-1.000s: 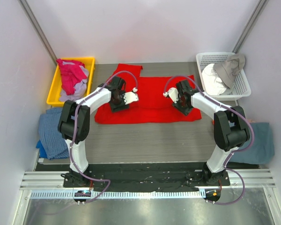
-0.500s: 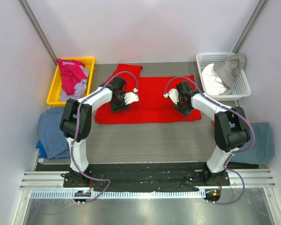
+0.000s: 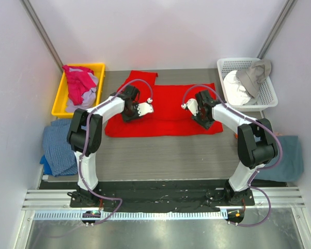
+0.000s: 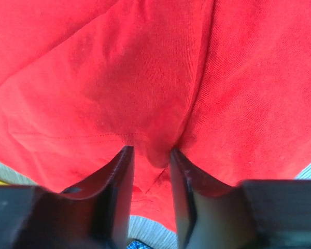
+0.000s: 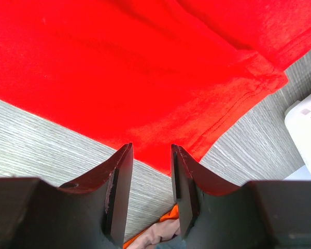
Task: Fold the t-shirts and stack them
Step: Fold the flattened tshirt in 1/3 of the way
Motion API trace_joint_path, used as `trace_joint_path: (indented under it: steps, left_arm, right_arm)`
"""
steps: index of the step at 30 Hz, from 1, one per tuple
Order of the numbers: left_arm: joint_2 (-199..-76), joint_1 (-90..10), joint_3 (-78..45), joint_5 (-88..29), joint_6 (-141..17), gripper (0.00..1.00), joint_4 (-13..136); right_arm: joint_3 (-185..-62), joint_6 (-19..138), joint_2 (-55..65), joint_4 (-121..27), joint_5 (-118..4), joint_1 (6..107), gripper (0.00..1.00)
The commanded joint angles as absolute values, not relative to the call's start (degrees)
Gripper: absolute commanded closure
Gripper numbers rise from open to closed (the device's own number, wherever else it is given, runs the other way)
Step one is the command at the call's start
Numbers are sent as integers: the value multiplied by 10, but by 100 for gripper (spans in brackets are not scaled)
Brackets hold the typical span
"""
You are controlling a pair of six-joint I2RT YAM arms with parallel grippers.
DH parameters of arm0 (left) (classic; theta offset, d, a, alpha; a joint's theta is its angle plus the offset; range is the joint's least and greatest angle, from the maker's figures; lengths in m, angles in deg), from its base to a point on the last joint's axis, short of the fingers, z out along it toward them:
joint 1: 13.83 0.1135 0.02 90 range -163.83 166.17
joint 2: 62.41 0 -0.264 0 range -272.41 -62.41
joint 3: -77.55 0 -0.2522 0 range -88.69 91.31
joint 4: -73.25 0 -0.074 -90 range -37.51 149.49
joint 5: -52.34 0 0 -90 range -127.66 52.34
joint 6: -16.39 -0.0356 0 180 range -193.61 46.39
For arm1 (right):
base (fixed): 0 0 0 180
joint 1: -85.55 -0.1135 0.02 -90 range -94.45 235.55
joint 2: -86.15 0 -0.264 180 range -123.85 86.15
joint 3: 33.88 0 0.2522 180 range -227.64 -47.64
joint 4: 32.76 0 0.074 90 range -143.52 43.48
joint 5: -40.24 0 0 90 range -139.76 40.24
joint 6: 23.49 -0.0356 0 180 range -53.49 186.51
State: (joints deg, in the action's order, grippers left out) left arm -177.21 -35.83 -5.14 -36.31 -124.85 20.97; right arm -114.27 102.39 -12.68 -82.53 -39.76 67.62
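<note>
Starting at the left of the top view: shows a yellow bin (image 3: 58,106) at 10 o'clock with a magenta-pink t-shirt (image 3: 78,83) heaped in it, and a blue cloth (image 3: 59,145) at 8 o'clock beside the left edge of the table (image 3: 160,153). Finds the red t-shirt (image 3: 168,111) spread flat across the far middle, one sleeve sticking out toward 11 o'clock. Places the left gripper (image 3: 130,115) low over the shirt's left part and the right gripper (image 3: 204,120) low over its right part near the front hem, yet hides both sets of tips under the wrists, so gives no word on their opening. Ends at 2 o'clock with a white basket (image 3: 263,98) holding white cloth (image 3: 233,88), a grey garment (image 3: 254,72) draped over its rim, and a teal cloth (image 3: 290,155) at 4 o'clock.

Turning to the left wrist view: fills almost wholly with red cloth, a crease running from 1 o'clock down to the fingertips (image 4: 125,155). Shows them a narrow gap apart, with a ridge of the shirt bulging into that gap. Clamped or merely pressed into, cannot tell.

Turning to the right wrist view: supplies what the top view cannot, namely fingers (image 5: 122,158) a narrow gap apart with nothing held between them, tips right at the shirt's stitched hem, bare grey table from 7 to 4 o'clock, and a corner of the basket at 3 o'clock
</note>
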Motion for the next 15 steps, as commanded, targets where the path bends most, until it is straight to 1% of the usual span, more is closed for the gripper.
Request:
trace_joint_path:
  steps: [1,2,4,5,9,10,15]
  left_arm:
    - [-1776,-355,-23,-356,-1250,69,205]
    - [-1776,-354,-21,-356,-1249,76,204]
    - [-1775,-355,-19,-355,-1249,81,204]
    - [-1775,-354,-19,-355,-1249,88,206]
    - [-1770,-355,-11,-353,-1243,99,210]
    - [-1770,-354,-9,-353,-1241,100,217]
    - [-1791,-355,31,-355,-1236,100,219]
  right_arm:
    - [-1140,1025,-97,-820,-389,675,58]
    - [-1139,1025,-97,-821,-389,675,58]
    - [-1137,1024,-97,-820,-391,675,58]
    - [-1135,1024,-97,-820,-391,675,58]
    - [-1129,1021,-101,-819,-396,675,58]
    - [-1127,1021,-100,-818,-395,676,58]
    - [-1120,1016,-97,-815,-396,676,58]
